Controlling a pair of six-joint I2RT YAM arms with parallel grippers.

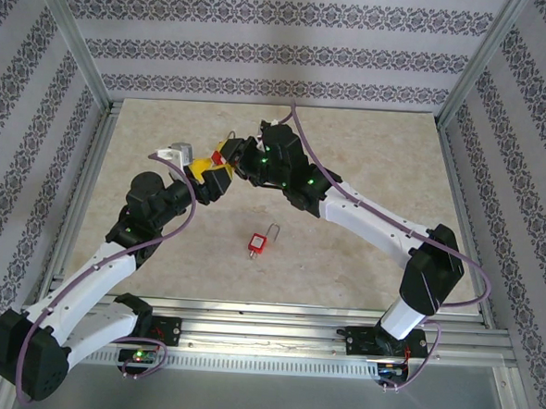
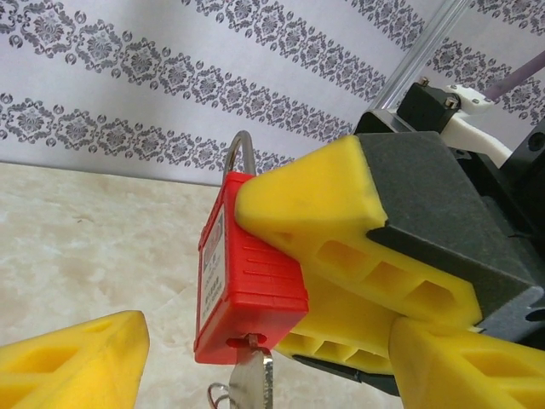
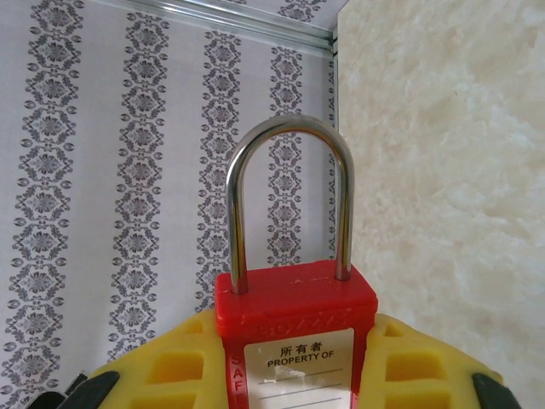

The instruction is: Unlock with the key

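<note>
Fingers (image 2: pixel 77 358) of the left gripper (image 1: pixel 204 171) stand wide apart on either side of the key (image 2: pixel 252 385), touching neither it nor the red padlock (image 2: pixel 247 290). The key sits in the padlock's underside. The right gripper (image 3: pixel 294 341) clamps the padlock's body in the air, its shackle (image 3: pixel 289 124) closed. A second red padlock (image 1: pixel 262 242) lies on the table (image 1: pixel 369 155), nearer the arm bases.

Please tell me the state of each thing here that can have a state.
right gripper: shut on held padlock
left gripper: open, fingers either side of key
held padlock: shackle closed
key: inserted in held padlock
spare padlock: lying on table, untouched
</note>
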